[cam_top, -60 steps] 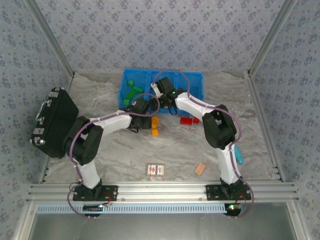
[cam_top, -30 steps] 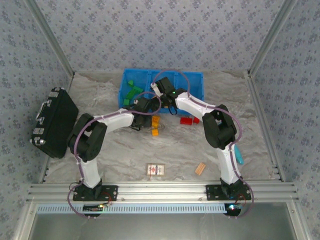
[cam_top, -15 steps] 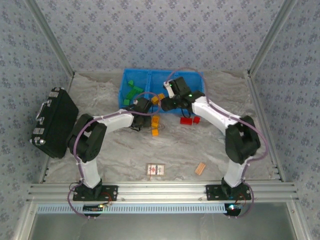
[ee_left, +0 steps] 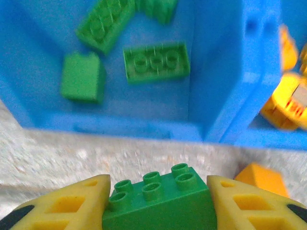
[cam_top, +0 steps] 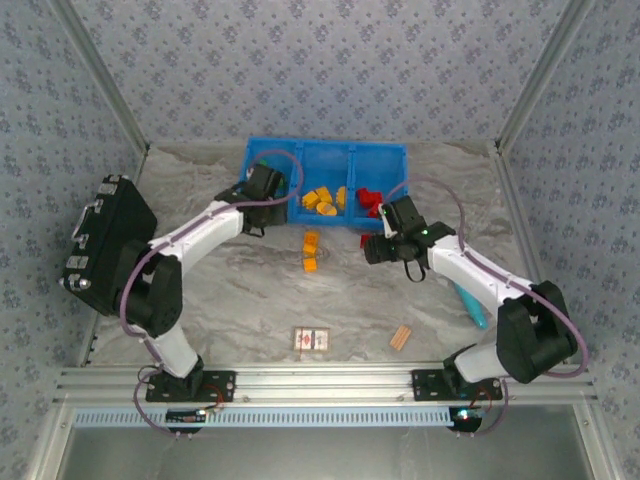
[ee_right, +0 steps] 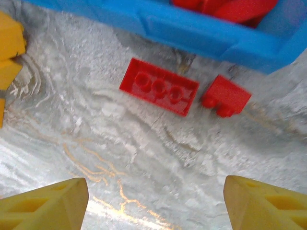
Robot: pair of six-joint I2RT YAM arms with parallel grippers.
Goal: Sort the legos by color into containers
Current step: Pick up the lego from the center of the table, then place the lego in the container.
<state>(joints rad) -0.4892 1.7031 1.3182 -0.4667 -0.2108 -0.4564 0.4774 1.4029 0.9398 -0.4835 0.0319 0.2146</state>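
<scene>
My left gripper (ee_left: 158,191) is shut on a green lego (ee_left: 160,203) and hovers just in front of the left bin of the blue containers (ee_left: 230,72). Several green legos (ee_left: 156,61) lie in that bin. In the top view the left gripper (cam_top: 262,185) sits at the tray's left front corner. Orange legos (cam_top: 320,200) fill the middle bin and red ones (cam_top: 372,198) the right bin. My right gripper (ee_right: 156,201) is open above the table, short of a flat red lego (ee_right: 159,86) and a small red lego (ee_right: 225,96). Three orange legos (cam_top: 311,250) lie on the table.
A black case (cam_top: 105,245) lies at the left edge. A red-and-white card (cam_top: 313,340) and a tan wooden block (cam_top: 401,337) sit near the front. A teal object (cam_top: 470,305) lies under the right arm. An orange lego (ee_left: 261,179) rests just right of my left fingers.
The left arm swung from the orange legos on the table up to the left bin. The right arm pulled out of the middle bin and came back over the table.
</scene>
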